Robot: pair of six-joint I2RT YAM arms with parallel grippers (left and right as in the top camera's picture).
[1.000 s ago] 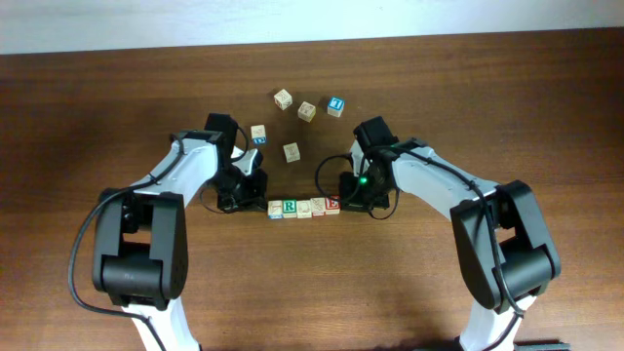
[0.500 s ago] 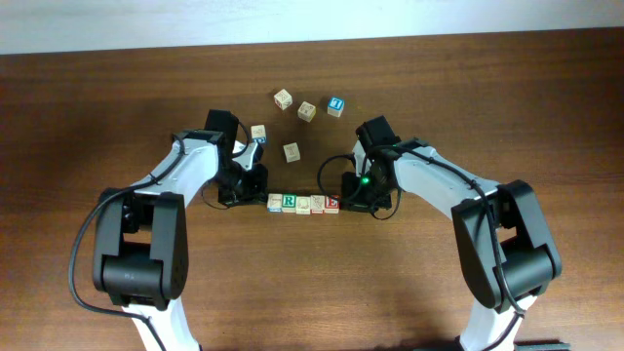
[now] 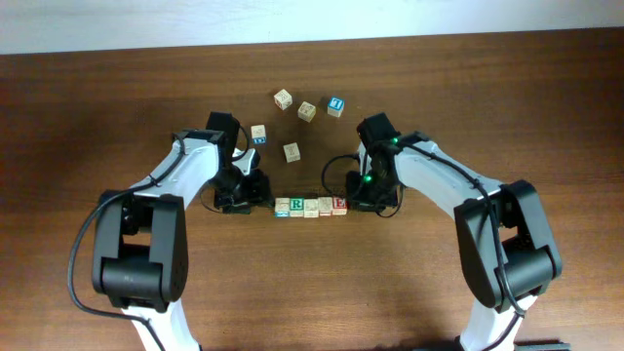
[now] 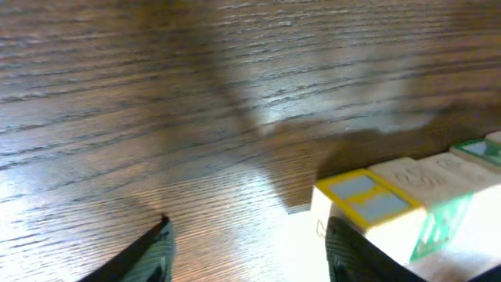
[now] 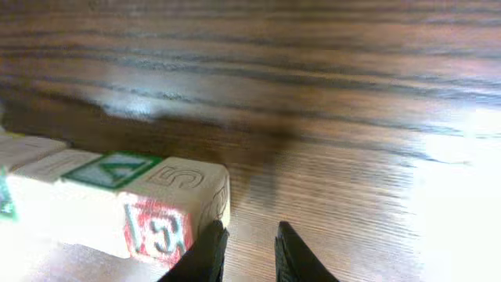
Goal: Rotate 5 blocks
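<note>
Where the dark, wood-grained table (image 3: 409,283) ends at its far edge, a pale strip of wall (image 3: 312,19) shows. Beyond the arms, five loose cubes (image 3: 291,151) lie scattered and apart, one of them the blue-topped cube (image 3: 335,105). The blocks (image 3: 311,207) sit in a straight row of five, touching side by side, between the two grippers. The green R block (image 3: 295,206) is second from the left and the red E block (image 3: 339,206) is at the right end. The left gripper (image 4: 249,231) stands at the row's left end, its jaws wide and gripping nothing. The right gripper (image 5: 249,239) sits just beside the red E block, its jaws barely parted with bare wood between them.
</note>
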